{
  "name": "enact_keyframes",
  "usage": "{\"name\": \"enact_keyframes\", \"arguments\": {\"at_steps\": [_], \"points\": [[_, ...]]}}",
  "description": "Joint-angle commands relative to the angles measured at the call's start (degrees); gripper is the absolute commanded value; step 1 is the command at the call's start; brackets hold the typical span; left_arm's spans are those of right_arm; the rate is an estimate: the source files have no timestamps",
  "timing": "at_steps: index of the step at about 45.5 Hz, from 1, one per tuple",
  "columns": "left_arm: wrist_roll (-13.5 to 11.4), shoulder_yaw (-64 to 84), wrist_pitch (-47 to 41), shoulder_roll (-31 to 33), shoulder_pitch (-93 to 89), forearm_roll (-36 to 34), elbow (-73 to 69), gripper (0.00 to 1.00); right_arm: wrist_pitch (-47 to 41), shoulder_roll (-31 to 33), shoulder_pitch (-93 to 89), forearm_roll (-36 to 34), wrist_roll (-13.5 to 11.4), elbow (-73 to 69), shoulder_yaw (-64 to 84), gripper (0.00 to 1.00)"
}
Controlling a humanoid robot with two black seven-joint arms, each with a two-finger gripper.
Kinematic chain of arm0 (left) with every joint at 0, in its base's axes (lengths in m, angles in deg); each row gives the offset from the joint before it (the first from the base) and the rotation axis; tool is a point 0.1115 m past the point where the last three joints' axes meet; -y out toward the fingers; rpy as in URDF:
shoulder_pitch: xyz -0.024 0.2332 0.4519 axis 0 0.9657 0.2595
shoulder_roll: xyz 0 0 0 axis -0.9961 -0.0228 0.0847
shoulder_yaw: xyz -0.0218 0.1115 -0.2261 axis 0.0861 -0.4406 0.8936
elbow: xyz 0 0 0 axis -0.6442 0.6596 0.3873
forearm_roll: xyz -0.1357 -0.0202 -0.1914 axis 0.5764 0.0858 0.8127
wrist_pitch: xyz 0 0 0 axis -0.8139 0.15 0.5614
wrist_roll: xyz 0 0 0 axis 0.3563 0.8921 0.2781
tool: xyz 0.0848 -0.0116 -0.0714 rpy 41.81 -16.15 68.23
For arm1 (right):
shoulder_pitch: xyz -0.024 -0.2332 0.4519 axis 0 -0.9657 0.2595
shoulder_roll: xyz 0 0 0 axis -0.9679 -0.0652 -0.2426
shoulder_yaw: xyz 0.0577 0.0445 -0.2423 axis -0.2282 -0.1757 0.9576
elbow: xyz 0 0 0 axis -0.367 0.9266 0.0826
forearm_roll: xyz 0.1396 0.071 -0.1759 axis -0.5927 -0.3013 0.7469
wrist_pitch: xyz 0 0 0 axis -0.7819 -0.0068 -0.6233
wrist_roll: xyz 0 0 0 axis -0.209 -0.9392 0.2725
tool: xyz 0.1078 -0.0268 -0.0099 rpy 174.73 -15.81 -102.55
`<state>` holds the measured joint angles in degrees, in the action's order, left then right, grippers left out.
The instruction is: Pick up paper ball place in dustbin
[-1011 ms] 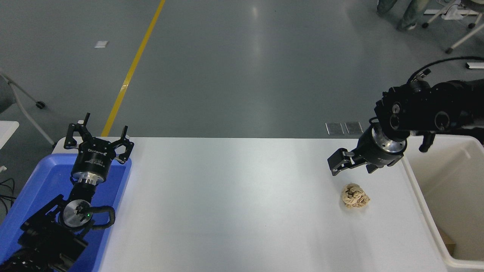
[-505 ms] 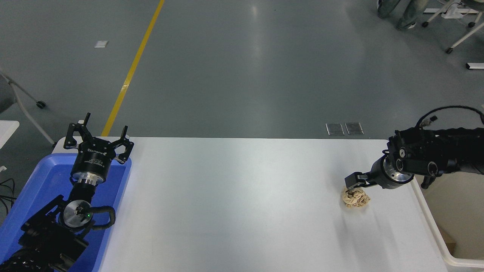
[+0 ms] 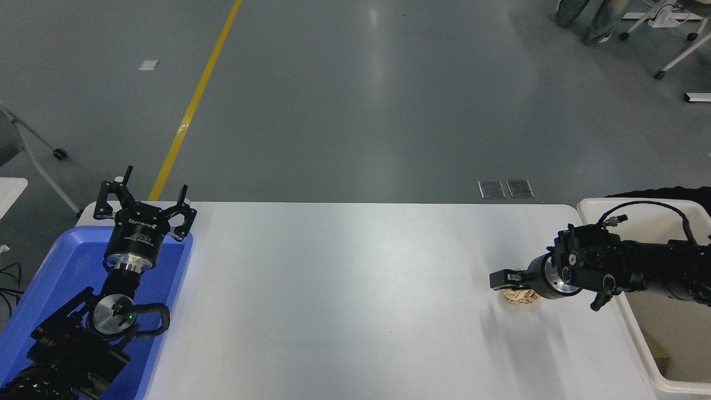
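The white table point(image 3: 344, 289) filled the lower half of the view, with the cream dustbin point(image 3: 622, 206) standing just off its right edge and a blue tray point(image 3: 33, 289) overhanging its left edge. The left pincer point(image 3: 145, 206) sat parked over that tray near the far left corner, fingers spread open and holding nothing. And there was the right pincer point(image 3: 508, 282), low over the table near the right edge, reaching in from over the dustbin, down on the paper ball point(image 3: 521, 296); whether its fingers had closed on the wad could not be told, since the pincer covered the ball's top. The ball rested on the table, so by my reading the grasp was at hand, with the lift, the carry to the dustbin and the drop all left. A crumpled lump, it showed no clear long axis or heading.
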<state>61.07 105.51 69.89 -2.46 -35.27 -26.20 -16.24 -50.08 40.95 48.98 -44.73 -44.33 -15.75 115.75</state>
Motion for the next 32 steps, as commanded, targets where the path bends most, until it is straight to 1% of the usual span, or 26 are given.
{"name": "enact_keyframes", "arguments": {"at_steps": [1, 2, 3, 4, 14, 19, 23, 32], "points": [[-0.1, 0.0, 0.0, 0.0, 0.0, 0.0, 0.0, 1.0, 1.3, -0.9, -2.6, 0.2, -0.1, 2.5, -1.3, 0.33], [0.0, 0.0, 0.0, 0.0, 0.0, 0.0, 0.0, 1.0, 1.3, -1.0, -2.8, 0.2, -0.1, 2.7, -1.3, 0.2], [-0.1, 0.0, 0.0, 0.0, 0.0, 0.0, 0.0, 1.0, 1.3, -1.2, -3.0, 0.2, -0.1, 2.8, -1.3, 0.09], [0.0, 0.0, 0.0, 0.0, 0.0, 0.0, 0.0, 1.0, 1.3, -1.3, -3.1, 0.2, -0.1, 3.0, -1.3, 0.0], [0.0, 0.0, 0.0, 0.0, 0.0, 0.0, 0.0, 1.0, 0.8, -0.8, -1.7, 0.2, -0.1, 2.8, -1.1, 0.0], [-0.1, 0.0, 0.0, 0.0, 0.0, 0.0, 0.0, 1.0, 0.2, 1.2, 2.8, 0.6, 0.3, 1.1, 1.2, 0.0], [0.0, -0.1, 0.0, 0.0, 0.0, 0.0, 0.0, 1.0, 0.0, 5.1, 8.6, 0.6, 0.3, -4.6, 4.3, 0.0], [0.0, -0.1, 0.0, 0.0, 0.0, 0.0, 0.0, 1.0, -3.6, 14.3, 30.7, 0.1, 0.3, -25.8, 13.4, 0.0]]}}
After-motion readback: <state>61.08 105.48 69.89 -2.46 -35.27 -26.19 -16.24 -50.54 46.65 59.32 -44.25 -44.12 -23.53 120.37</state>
